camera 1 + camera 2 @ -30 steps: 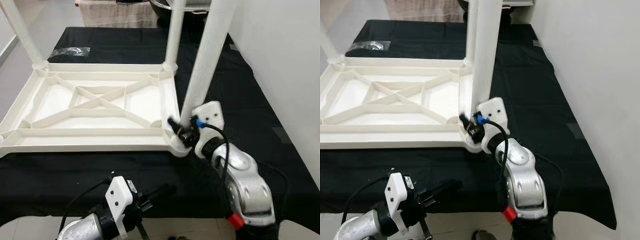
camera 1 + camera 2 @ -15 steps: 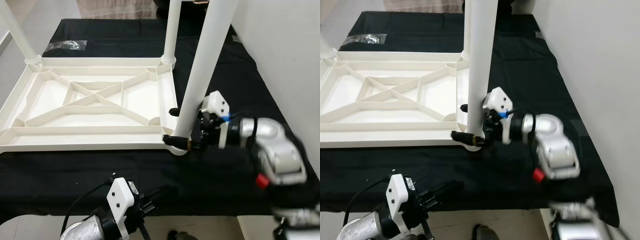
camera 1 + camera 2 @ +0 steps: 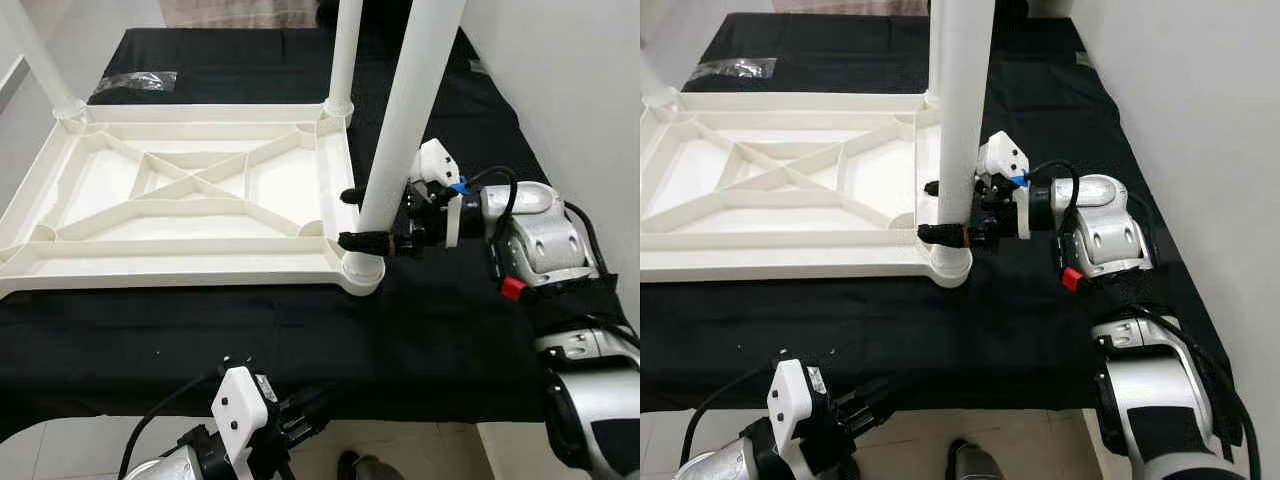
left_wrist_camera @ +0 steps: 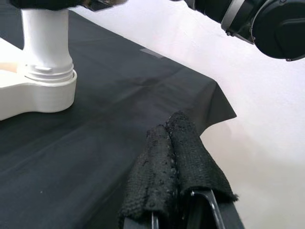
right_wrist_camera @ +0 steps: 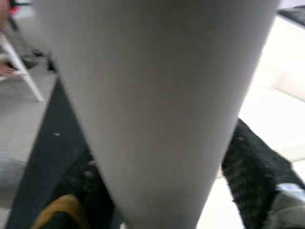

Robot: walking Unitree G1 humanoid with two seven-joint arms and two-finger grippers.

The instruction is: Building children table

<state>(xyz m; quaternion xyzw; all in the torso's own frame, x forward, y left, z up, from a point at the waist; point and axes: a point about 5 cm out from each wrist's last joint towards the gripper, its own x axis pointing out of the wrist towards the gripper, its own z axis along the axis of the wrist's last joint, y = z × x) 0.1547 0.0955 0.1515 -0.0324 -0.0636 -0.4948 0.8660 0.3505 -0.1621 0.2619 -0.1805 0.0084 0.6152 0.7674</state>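
**Kid:** Where is the little table?

**Helper:** The white table top [image 3: 190,200] lies upside down on a black cloth [image 3: 430,330]. Its ribs face up. Three legs show, each one standing up from a corner. The near leg [image 3: 405,130] stands in the round corner socket [image 3: 362,272] closest to the robot.

**Kid:** What is the right arm doing?

**Helper:** The right gripper [image 3: 352,215] reaches in sideways, and its two black fingers sit one on each side of that leg, low down, just above the socket. In the wrist view the leg [image 5: 157,105] sits right between the fingers [image 5: 252,162]. But it is open around the leg, not squeezing it.

**Kid:** Did something change?

**Helper:** Yes. A second ago the arm came at the leg from below, with the wrist bent up near the socket. Now the arm has swung round to the side and lies level, with the elbow out to the right. The fingers have stayed at the bottom of the leg the whole time.

**Kid:** What does that mean?

**Helper:** I think the robot wants to twist the leg to make it tight in its hole. The leg leans a bit, so it may not be all the way in.

**Kid:** And the left arm?

**Helper:** The left gripper [image 4: 174,167] hangs low at the cloth's front edge, fingers pressed together, holding nothing.
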